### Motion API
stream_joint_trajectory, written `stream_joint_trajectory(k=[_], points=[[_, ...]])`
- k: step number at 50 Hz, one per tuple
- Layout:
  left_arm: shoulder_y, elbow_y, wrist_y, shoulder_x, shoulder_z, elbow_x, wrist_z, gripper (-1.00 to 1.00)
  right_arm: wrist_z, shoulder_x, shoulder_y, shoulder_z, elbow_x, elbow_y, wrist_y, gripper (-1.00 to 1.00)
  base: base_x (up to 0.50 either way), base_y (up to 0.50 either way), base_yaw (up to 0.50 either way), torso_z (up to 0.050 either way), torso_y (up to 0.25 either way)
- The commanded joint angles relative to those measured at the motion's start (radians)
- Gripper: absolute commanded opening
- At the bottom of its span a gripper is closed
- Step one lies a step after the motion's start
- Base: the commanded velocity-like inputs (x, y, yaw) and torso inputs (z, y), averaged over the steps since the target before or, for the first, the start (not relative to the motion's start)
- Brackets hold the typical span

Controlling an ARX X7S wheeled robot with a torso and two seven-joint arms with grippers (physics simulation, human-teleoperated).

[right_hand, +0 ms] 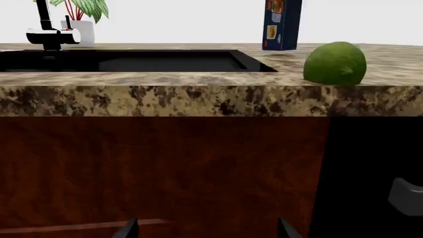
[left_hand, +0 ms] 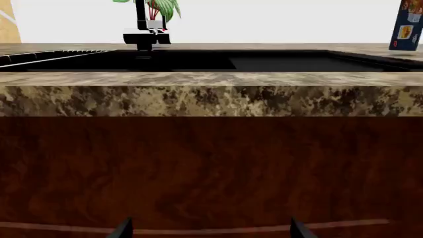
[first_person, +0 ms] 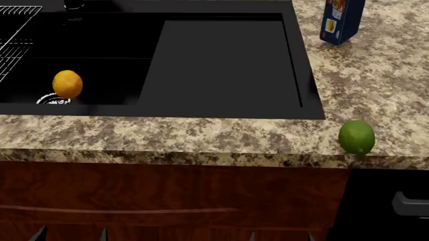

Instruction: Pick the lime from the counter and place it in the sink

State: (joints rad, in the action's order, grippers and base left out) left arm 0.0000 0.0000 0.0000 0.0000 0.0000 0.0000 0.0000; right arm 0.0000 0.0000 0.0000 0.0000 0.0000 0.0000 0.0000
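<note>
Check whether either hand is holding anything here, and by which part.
Nothing is held. Both hands sit open below the counter edge, and the lime rests untouched on the counter, right of the sink.

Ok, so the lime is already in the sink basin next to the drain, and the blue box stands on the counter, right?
Not quite. The fruit by the drain is the orange. The lime is on the counter, near its front edge, right of the sink, as the head view shows. The blue box does stand on the counter.

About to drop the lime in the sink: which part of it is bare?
The flat drainboard of the sink is bare. The deep basin holds an orange fruit by the drain, wire rack at its left side. The lime sits near the counter edge.
</note>
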Motion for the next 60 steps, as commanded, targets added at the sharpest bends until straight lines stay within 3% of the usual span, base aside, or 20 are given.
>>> stream_joint_trajectory(k=[1,16,43,53,60], points=[[0.0,0.017,-0.016,-0.012,0.0,-0.011,-0.014,1.0,0.013,0.009,0.0,-0.013,0.009,0.0,0.0,1.0,0.0,0.0,0.0,0.0,0.0],[-0.009,0.001,0.003,-0.06,0.066,-0.046,-0.059,1.0,0.058,0.049,-0.018,-0.06,0.063,-0.047,-0.012,1.0,0.0,0.0,0.0,0.0,0.0],[-0.003,0.161,-0.022,-0.112,0.101,-0.036,-0.118,1.0,0.096,0.113,-0.039,-0.118,0.055,-0.267,0.02,1.0,0.0,0.0,0.0,0.0,0.0],[-0.018,0.221,-0.08,-0.132,0.111,-0.013,-0.145,1.0,0.108,0.139,-0.024,-0.126,0.049,-0.352,0.066,1.0,0.0,0.0,0.0,0.0,0.0],[-0.069,0.296,-0.274,-0.149,0.102,-0.003,-0.162,1.0,0.117,0.165,-0.009,-0.114,0.061,-0.448,0.196,1.0,0.0,0.0,0.0,0.0,0.0]])
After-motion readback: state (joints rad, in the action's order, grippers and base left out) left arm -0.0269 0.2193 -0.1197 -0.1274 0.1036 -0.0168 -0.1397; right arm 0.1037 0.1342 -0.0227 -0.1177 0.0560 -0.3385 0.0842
